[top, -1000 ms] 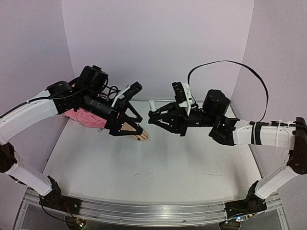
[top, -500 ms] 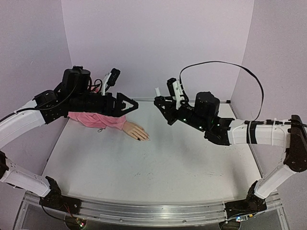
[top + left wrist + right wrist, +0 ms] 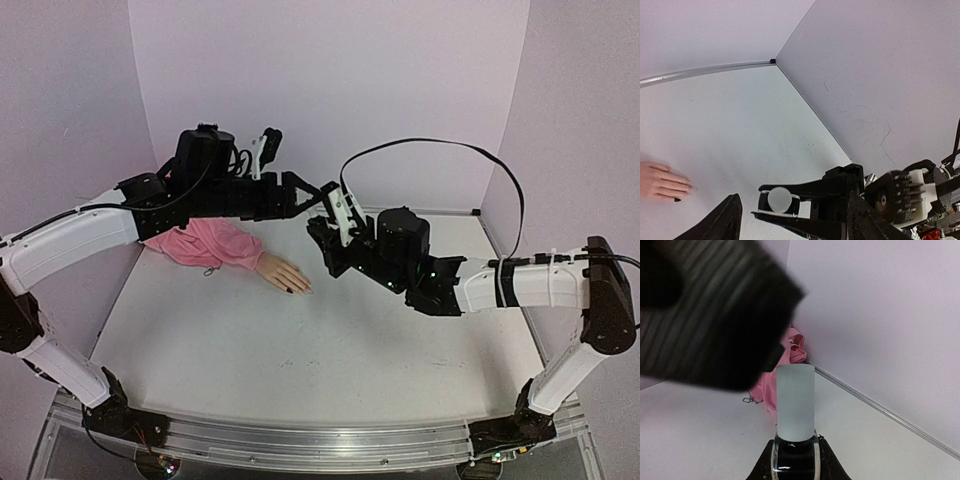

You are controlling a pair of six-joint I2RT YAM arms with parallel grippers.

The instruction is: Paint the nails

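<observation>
The left gripper [image 3: 305,195], jaws apart, has swung right off the mannequin hand [image 3: 283,274] to the polish bottle [image 3: 795,405]; the right gripper [image 3: 795,462] clamps it; uncapping likely next.

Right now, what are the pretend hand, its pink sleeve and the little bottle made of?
The pretend hand is probably smooth beige plastic: it is one even colour. Its sleeve looks like soft pink cloth, since it bunches in folds. The bottle seems to be glossy glass, with bright glints over dark polish. Its cap looks like frosted plastic, pale and matte.
</observation>
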